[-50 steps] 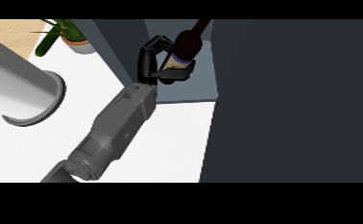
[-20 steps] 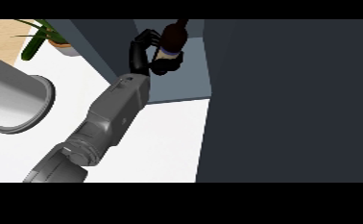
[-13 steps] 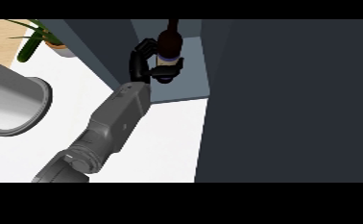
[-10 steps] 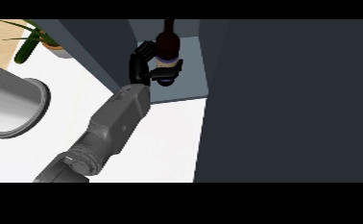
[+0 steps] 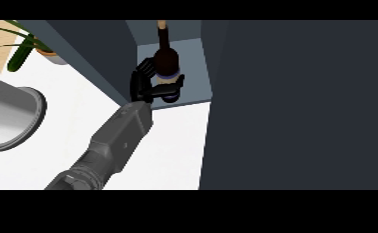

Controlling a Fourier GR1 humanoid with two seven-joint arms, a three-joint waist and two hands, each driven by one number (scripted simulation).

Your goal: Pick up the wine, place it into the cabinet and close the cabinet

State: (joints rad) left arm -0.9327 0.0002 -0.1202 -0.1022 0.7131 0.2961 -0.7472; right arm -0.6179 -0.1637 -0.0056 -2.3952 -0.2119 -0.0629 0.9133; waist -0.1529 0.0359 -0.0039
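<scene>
Since the earliest frame, the wine [image 5: 167, 63] is standing lower inside the cabinet [image 5: 92, 52] and closer to upright, its neck no longer leaning to the right. The cabinet door [image 5: 288, 107], the largest item, is filling the view's right side as a dark panel. It is hanging open to give access to the opening, so the closing step is judged not yet done. The white surface [image 5: 173, 147] is lying below the opening. The grey forearm [image 5: 111, 147] is reaching in diagonally from the lower left, passing beside the cabinet's side wall. The bottle's base is sitting on or just above the cabinet floor [image 5: 196, 79]; contact cannot be confirmed. The left hand [image 5: 142, 83] is curling around the bottle's lower body, apparently holding it vertical for set-down. The right hand is not showing.
</scene>
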